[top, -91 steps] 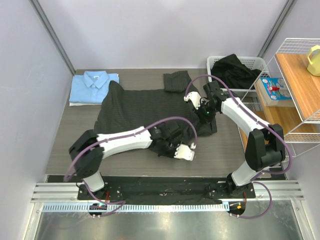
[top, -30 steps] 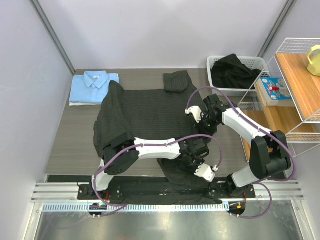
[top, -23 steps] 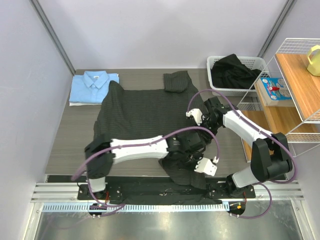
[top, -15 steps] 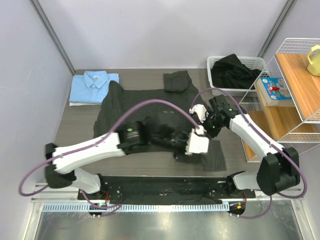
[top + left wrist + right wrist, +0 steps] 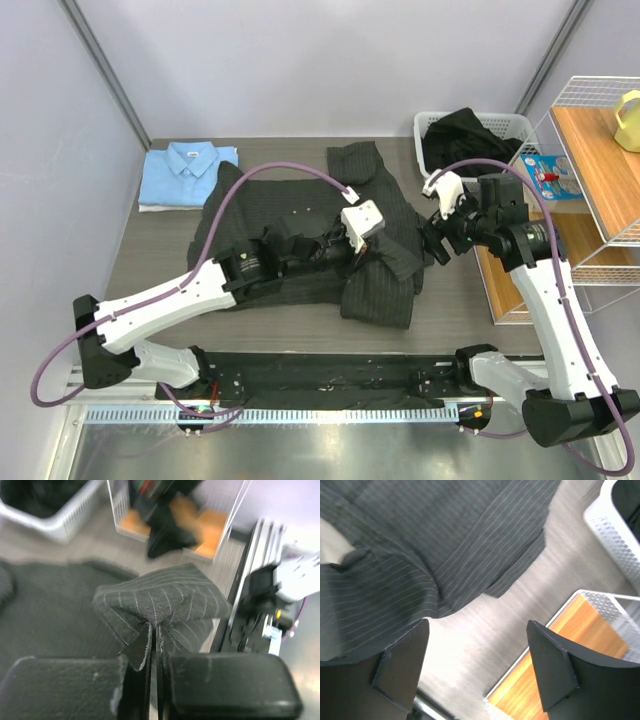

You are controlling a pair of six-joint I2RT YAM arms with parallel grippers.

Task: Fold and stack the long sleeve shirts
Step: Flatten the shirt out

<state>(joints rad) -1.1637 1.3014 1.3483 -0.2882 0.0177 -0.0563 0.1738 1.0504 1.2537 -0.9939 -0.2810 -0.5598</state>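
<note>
Charcoal cloth with fine pale pinstripes, a button-up long sleeve shirt (image 5: 300,215), lies spread across the middle of the grey wood-grain counter (image 5: 160,280), its collar end toward the far edge. Its right side is bunched and doubled over into a loose flap that reaches toward the near edge.

The left claw (image 5: 372,250) sits over that right side, clenched on a fold of the pinstriped shirt. In the left wrist view the black fingers (image 5: 220,685) are pressed together with a thin edge of the cloth caught between them. Just ahead of the left claw (image 5: 152,652), the cloth (image 5: 160,600) rises in a small tent above the flat part of the shirt.

The right claw (image 5: 432,235) hangs released, its jaws wide apart, just beside the shirt's right edge and touching nothing. From the right wrist view the gap of the right claw (image 5: 475,650) looks down on bare counter (image 5: 485,625). The striped cloth (image 5: 445,525) lies off to one side, with its hem running past the left finger (image 5: 400,655).

A plain light blue collared shirt (image 5: 185,170) rests folded at the counter's far left corner, well apart from both claws. At the far right stands a white plastic laundry basket (image 5: 510,125) with a black garment (image 5: 465,140) heaped inside. Beside the basket is a wire-and-wood shelf rack (image 5: 590,140).
</note>
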